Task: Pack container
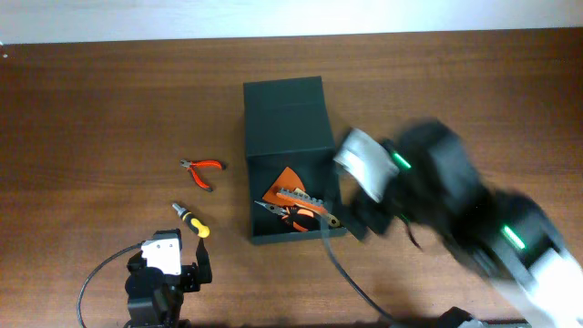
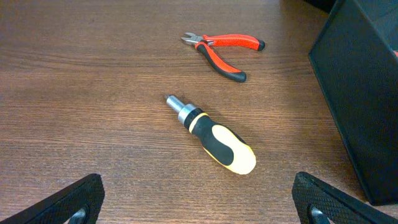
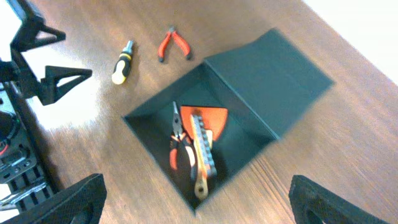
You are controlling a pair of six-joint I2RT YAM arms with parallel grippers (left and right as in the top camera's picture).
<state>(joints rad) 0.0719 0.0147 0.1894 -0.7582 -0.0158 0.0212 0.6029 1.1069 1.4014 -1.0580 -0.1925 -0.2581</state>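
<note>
A robotics lab, I'd say.
Robot arms (image 1: 162, 273) at a wood-grain bench (image 1: 91, 109), red cutters (image 1: 202, 169) and a stubby screwdriver (image 1: 191, 221) lying loose, plain white wall (image 1: 273, 16) behind.

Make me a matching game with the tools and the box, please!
Things:
1. screwdriver
2. cutters
3. container
4. orange triangle

Clues:
A. dark green, lid open
B. red and black handles
C. lying inside the container
D. yellow and black handle

Pairs: 1-D, 2-B, 3-A, 4-C
</note>
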